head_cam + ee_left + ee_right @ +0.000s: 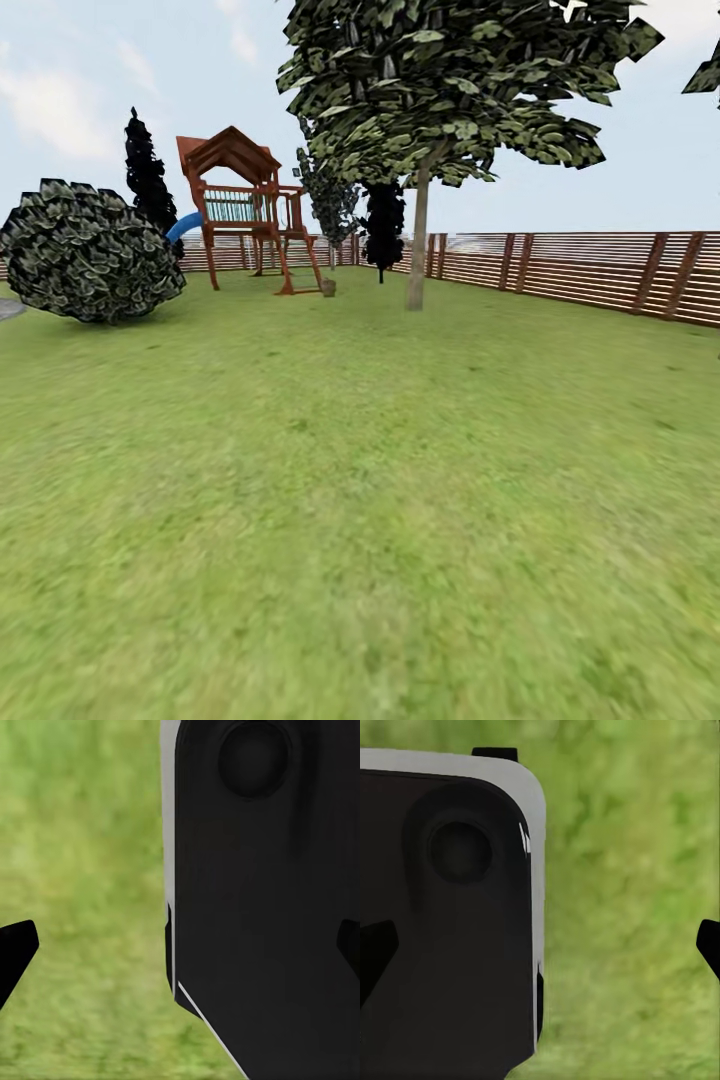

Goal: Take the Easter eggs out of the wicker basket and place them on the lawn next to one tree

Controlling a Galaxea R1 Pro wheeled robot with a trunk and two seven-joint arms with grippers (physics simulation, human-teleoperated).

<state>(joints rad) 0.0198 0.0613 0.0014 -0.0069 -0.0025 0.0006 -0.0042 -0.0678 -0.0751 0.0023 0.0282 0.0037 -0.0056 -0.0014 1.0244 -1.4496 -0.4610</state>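
The robot looks to be travelling, with no eggs in sight but the basket on the lawn by the playset's foot. In the head view, a round dark bush (90,252) sits at ten o'clock, a wooden playset (250,205) at eleven, and the pale-trunked tree (418,235) at about twelve, a likely drop-off spot; a slatted fence (590,268) runs off toward two. The lawn (350,500) spreads below. The left hand (180,945) and the right hand (540,945) both hang spread beside the robot's dark body panels, pinching nothing, presumably tucked for driving.
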